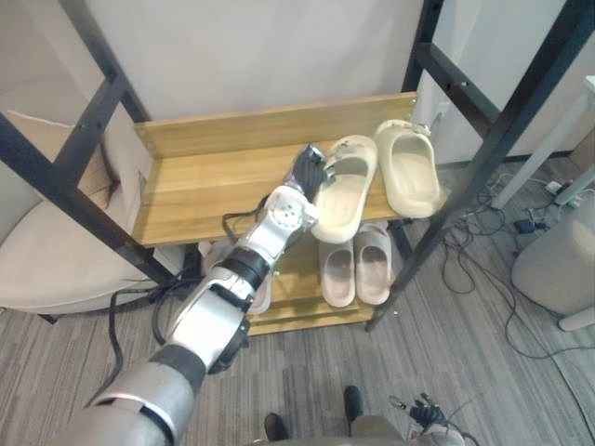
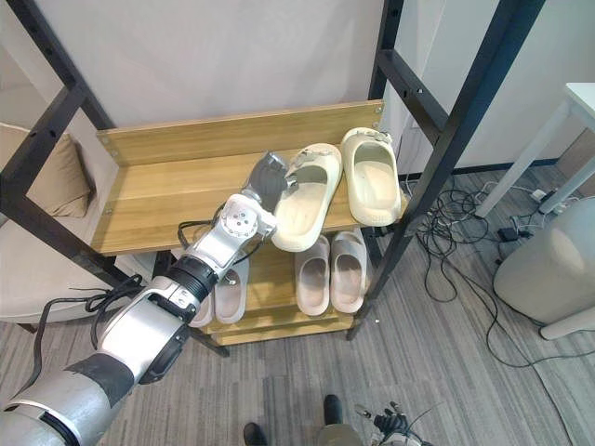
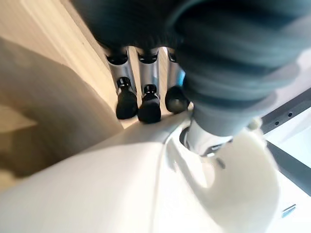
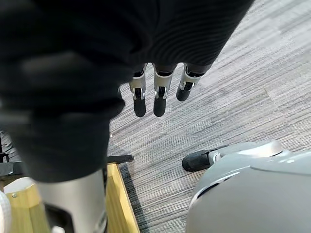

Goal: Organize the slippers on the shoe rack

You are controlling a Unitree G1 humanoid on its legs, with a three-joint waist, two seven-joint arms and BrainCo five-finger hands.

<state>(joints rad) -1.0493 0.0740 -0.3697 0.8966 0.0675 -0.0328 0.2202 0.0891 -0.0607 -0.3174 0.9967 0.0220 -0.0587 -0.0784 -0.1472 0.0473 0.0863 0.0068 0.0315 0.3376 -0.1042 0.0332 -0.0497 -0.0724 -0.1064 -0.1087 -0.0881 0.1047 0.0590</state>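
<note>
- Left hand (image 1: 310, 170) at top shelf of shoe rack (image 1: 214, 186): fingers outside, thumb across side wall of left cream slipper (image 1: 344, 190), pinching it; thumb tip hidden.
- Slipper askew, near end overhanging rack's front edge; early release could drop it onto pink pair (image 1: 358, 265) below.
- Right cream slipper (image 1: 409, 167) just beside; swing could knock it.
- Right hand (image 4: 155, 97) low, right of rack: fingers straight, empty.

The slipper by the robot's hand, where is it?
The cream slipper lies slanted on the rack's top shelf, right of centre in the eye views, between the left hand and the other cream slipper.
</note>
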